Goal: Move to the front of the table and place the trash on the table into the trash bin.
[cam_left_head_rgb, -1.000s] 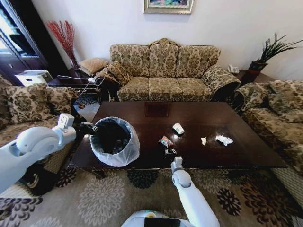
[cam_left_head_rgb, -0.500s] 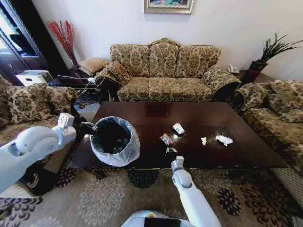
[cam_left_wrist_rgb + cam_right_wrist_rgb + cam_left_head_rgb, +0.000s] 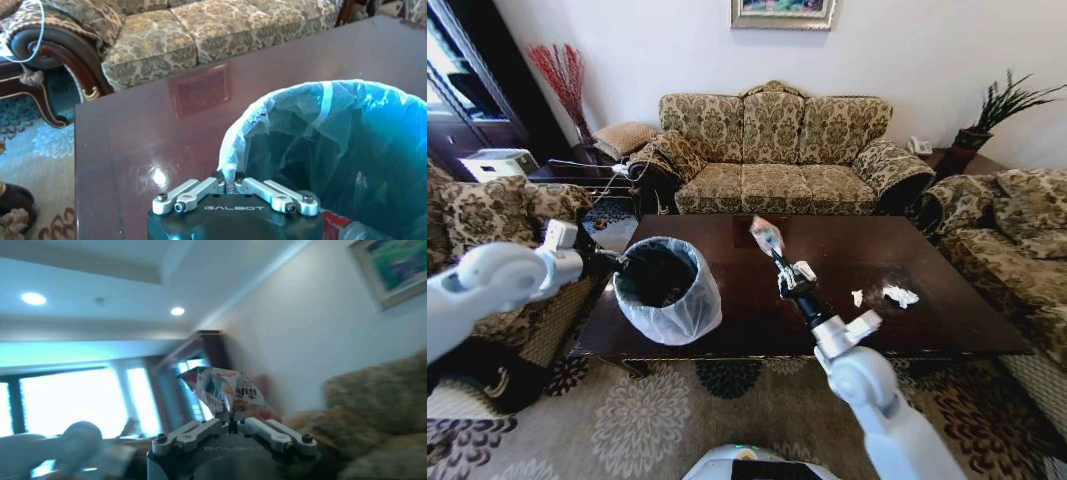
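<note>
The wrapper point(image 3: 766, 236) is up in the air at the centre of the head view, pinched in the right gripper point(image 3: 777, 256), whose fingers are clamped tight on its lower end; the right arm reaches up and away from the lower right of the frame, over the table point(image 3: 927, 320). In the right wrist view the wrapper point(image 3: 223, 390) stands crumpled above the closed fingers point(image 3: 257, 429), with ceiling lights and a wall behind it. The bin point(image 3: 667, 290) is held over the table's left part, left of centre in the frame, its white bag folded over the rim. The left gripper point(image 3: 623, 268) is at the bin's left rim, and the left wrist view shows its fingers point(image 3: 250, 186) closed on the edge of the bag point(image 3: 313, 107). On the table's right part lie a paper cup point(image 3: 804, 270) just beside the right arm, a small yellowish scrap point(image 3: 857, 297), and a crumpled tissue point(image 3: 900, 295) farther right.
</note>
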